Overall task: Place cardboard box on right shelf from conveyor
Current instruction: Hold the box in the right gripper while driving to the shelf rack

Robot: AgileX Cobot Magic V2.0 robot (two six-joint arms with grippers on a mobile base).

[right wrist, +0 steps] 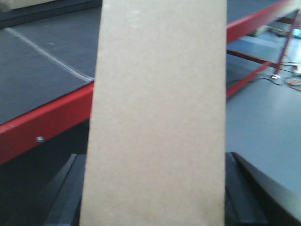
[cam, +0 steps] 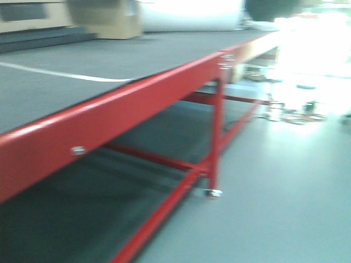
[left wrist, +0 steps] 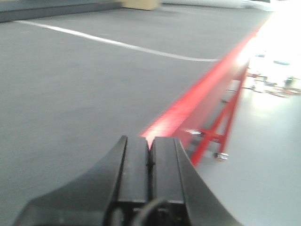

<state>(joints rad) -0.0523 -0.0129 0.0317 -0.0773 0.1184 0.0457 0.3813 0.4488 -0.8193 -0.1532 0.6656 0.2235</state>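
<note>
One cardboard box (right wrist: 160, 108) clamped by right gripper (right wrist: 155, 197), unseen from front, left gripper (left wrist: 149, 150) together

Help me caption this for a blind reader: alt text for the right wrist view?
A tan cardboard box fills the centre between dark jaws at the bottom corners. Behind it runs the conveyor, grey belt with a red frame.

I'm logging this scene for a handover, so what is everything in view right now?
cardboard box: one, tan, held up in front of the conveyor's red edge.
conveyor: one, grey belt with red frame and legs, running into the distance.
white line: one, white, across the belt.
tan shape: one, blurred, at the belt's far end; perhaps another box.
floor: grey, beside the conveyor.
left gripper: black, shut, empty, over the belt.
right gripper: black, shut on the cardboard box.
</note>
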